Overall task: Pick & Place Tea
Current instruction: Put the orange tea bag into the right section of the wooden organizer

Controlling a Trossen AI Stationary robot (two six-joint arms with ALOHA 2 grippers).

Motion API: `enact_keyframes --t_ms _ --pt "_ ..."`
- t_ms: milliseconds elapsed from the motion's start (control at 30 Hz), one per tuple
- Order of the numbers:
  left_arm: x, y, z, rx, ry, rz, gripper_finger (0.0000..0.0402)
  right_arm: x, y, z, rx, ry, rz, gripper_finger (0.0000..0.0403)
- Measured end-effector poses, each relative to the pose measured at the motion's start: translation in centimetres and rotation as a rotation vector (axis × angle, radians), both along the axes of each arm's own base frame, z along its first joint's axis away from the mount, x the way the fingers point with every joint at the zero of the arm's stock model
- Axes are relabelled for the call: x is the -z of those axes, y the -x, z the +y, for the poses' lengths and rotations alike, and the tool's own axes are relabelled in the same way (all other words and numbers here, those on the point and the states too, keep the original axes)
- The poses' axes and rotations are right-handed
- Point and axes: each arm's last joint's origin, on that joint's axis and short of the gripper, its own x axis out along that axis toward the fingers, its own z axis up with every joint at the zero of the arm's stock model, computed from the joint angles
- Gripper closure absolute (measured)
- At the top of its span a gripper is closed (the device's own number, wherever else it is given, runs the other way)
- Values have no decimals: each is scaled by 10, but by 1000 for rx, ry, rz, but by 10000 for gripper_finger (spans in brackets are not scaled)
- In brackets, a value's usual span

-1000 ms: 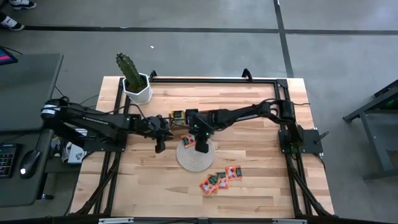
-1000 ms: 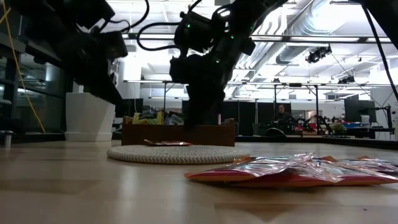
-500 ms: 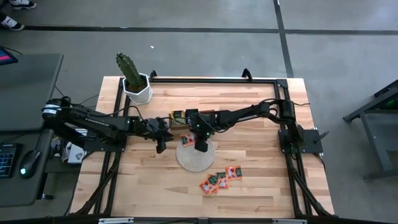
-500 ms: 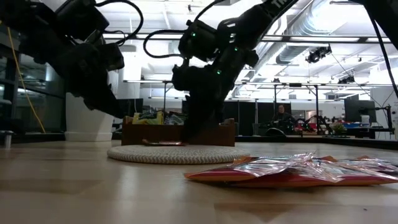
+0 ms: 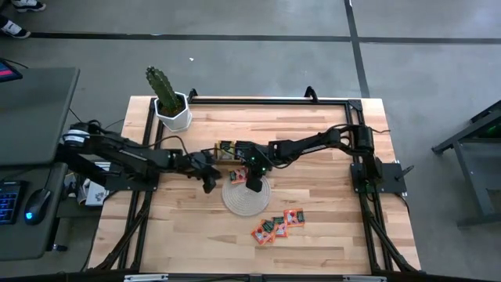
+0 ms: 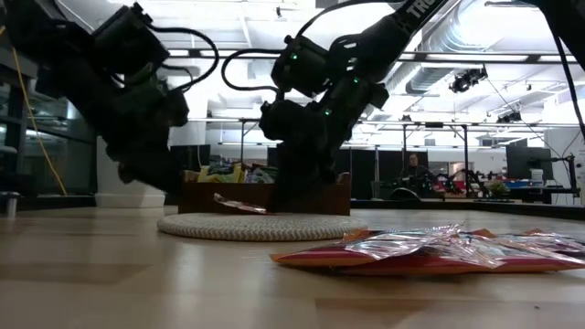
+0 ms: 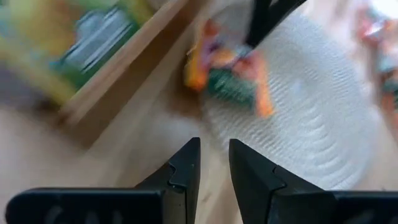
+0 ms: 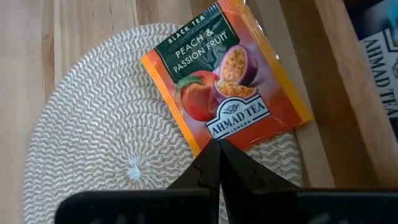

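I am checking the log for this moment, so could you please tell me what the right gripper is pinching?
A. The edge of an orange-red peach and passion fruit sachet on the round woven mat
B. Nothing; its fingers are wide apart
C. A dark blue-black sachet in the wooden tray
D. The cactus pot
A: in the right wrist view the right gripper is shut on the edge of the orange-red sachet, which lies partly on the woven mat.

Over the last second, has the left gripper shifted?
Yes. In the low view the left gripper has moved down toward the table, with hardly any sideways shift.
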Motion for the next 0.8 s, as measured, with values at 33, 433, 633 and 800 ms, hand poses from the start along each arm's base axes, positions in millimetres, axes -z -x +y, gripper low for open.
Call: enact_keyframes --t_ms 33,433,633,800 --pt "0 -3 -1 9 7 -30 319 0 0 0 0 1 0 403" --pt "1 -11 -1 19 30 -74 319 1 0 -1 -7 -2 1 403" --pt "1 -11 -1 18 30 -72 319 0 0 -1 -16 5 -2 403" --pt "1 -11 -1 23 33 -69 319 -3 1 -3 -24 18 -8 403"
